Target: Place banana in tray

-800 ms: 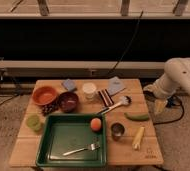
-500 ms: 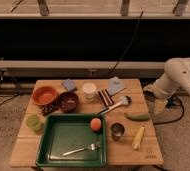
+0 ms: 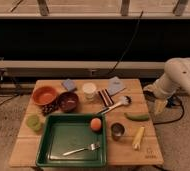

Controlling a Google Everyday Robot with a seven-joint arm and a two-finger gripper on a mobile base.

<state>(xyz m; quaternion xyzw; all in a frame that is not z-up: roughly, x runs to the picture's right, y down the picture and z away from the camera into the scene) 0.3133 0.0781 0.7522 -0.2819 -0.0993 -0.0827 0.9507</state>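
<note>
Your large dark green rectangular plastic tray [image 3: 63, 134] fills the front-left part of the light wooden table [image 3: 125, 154]. The white arm's gripper [image 3: 159, 106] hangs just off the table's right edge, and you cannot tell whether it is open or closed. The small pale yellow, nearly straight banana [image 3: 138, 137] lies near the front-right corner, just right of a small metal cup [image 3: 117, 130] and apart from the tray. Expect it to be light, probably smooth and apt to roll or slip, so take it across its slim middle with a gentle squeeze.
</note>
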